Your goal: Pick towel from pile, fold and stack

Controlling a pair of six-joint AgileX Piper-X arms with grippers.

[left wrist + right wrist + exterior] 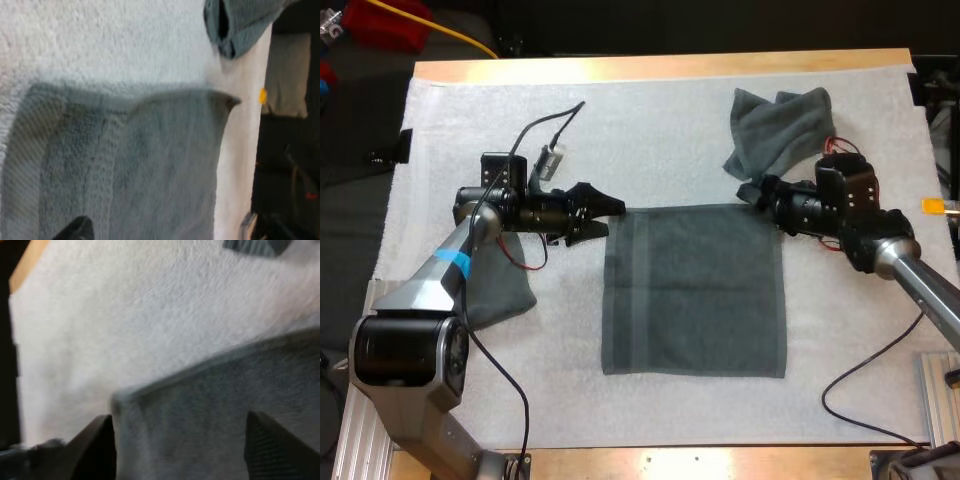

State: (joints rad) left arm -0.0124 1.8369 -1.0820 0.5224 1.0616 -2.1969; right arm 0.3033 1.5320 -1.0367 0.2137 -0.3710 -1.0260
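A dark grey-green towel [695,290] lies spread flat in the middle of the mat. My left gripper [602,218] hovers at its far left corner, fingers apart; one fingertip [75,231] shows over the cloth [130,165]. At the far right corner my right gripper [756,194] is open, its fingers [97,447] straddling the towel's edge [210,405] without pressing it. A crumpled towel [780,130] sits at the far right of the mat, and it shows beyond the flat towel's corner [240,25].
Another grey-green towel [498,288] lies on the mat's left side, partly under my left arm. White mat [670,130] stretches bare beyond the flat towel. The wooden table edge [660,66] runs along the far side.
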